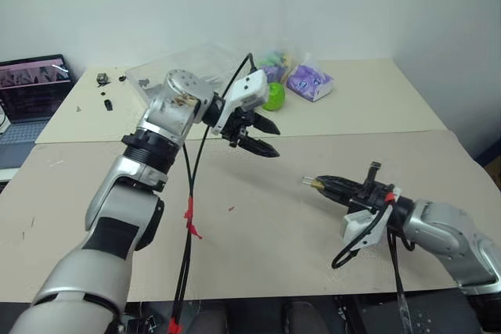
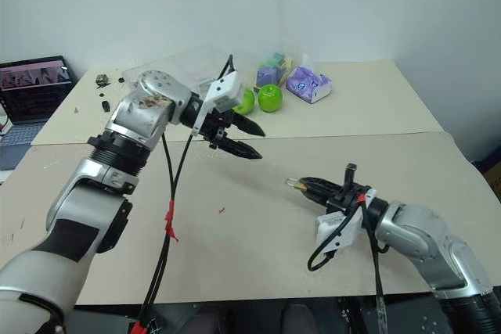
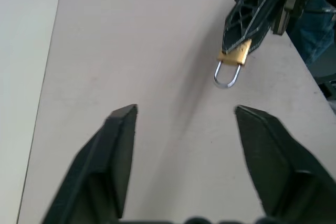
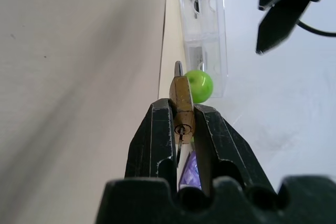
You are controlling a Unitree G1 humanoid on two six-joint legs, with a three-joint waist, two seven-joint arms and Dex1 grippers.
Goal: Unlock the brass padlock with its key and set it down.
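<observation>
Nearest, above the worktop's (image 1: 258, 256) near-right part, the right pincer (image 4: 182, 129) clamps the brass padlock (image 4: 183, 107) by its flat sides. Small, hard, slick metal, probably light. Farther, the left pincer (image 1: 262, 137) hangs open, empty.

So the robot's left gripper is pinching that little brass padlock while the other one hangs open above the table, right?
Not quite: the right gripper is shut on the brass padlock, as the right wrist view shows. The left gripper is the open one above the table.
</observation>
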